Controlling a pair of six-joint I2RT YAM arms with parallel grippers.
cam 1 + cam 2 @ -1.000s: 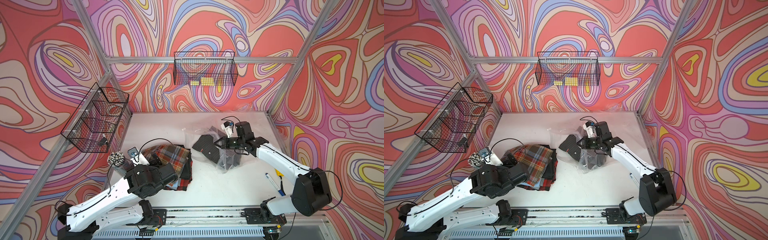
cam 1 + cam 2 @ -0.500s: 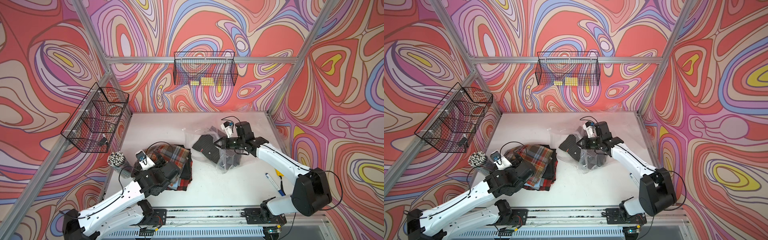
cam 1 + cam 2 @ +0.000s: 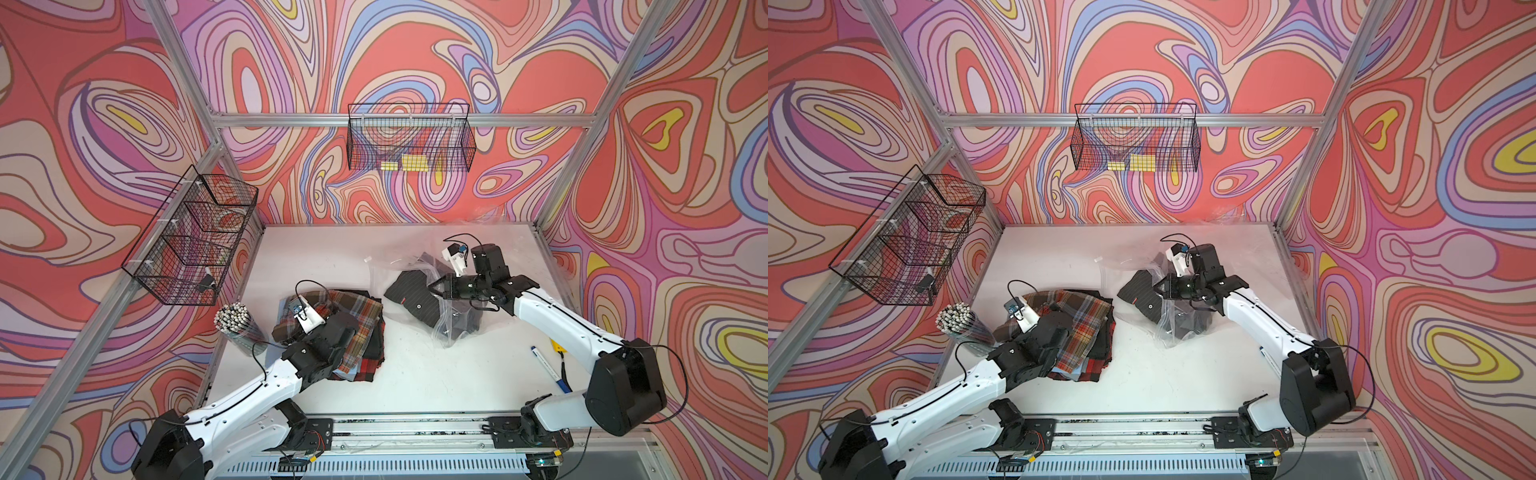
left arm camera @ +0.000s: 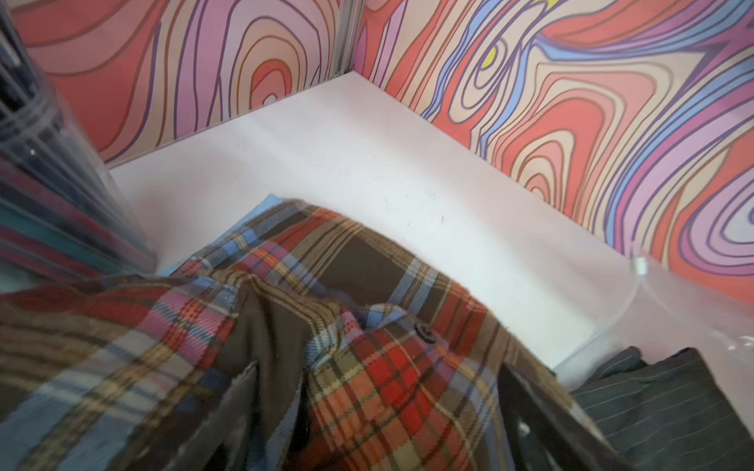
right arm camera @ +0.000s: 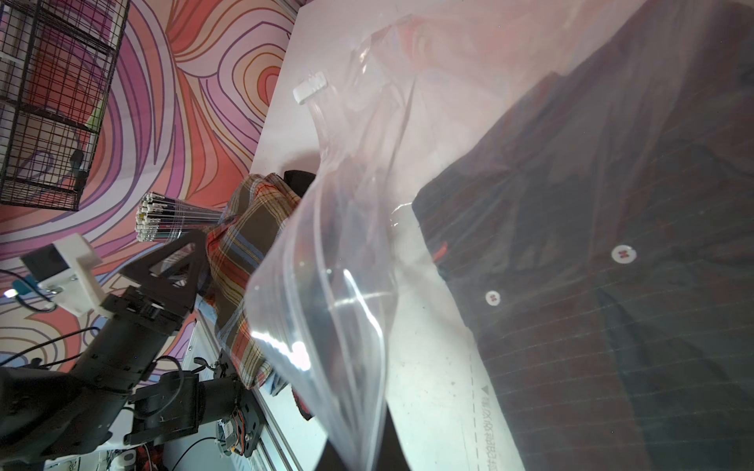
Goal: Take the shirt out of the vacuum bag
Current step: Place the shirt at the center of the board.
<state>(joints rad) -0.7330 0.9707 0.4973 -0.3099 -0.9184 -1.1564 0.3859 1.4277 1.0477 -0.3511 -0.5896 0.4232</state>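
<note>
1. Both top views are lit brightly and evenly; soft shadows are cast on the table [image 3: 415,374];
2. Glare is seen on the vacuum bag [image 5: 347,244], right wrist view;
3. Plaid cloth [image 4: 285,346] is blurred nearest the left wrist lens.

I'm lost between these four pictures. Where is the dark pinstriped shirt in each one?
Top view: dark pinstriped shirt, just right of the plaid shirt.
Top view: shirt in the same place.
Left wrist: only a corner shows, past the plaid shirt's edge.
Right wrist: fills much of the picture, behind the vacuum bag's clear plastic.
Shared landmark: the plaid shirt, in all four.
</note>
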